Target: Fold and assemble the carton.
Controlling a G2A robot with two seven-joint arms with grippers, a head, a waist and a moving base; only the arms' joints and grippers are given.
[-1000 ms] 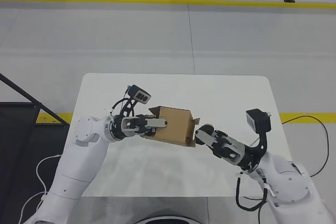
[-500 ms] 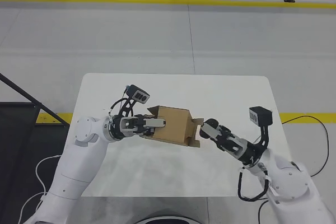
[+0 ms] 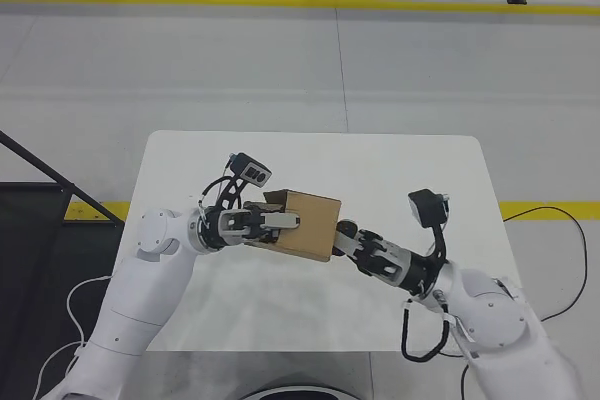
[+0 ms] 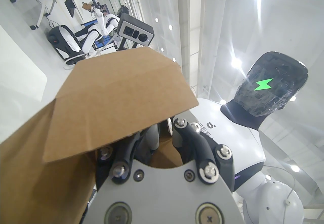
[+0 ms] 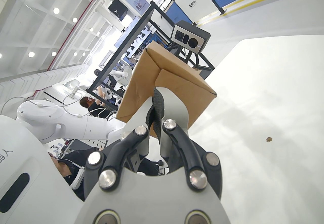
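Carton (image 3: 308, 223) over the middle of the bench (image 3: 410, 170), between both tools. Left tool (image 3: 276, 217) clamps a wall at its open end. Right tool (image 3: 342, 238), closed and empty, presses the opposite end flaps. The board is probably light and easily creased, so grip walls near folds.

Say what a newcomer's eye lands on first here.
The brown carton at the middle of the white table, caught between both arms. The right gripper, shut, rests its tips against the carton's folded end flaps, while the left gripper meets the opposite end.
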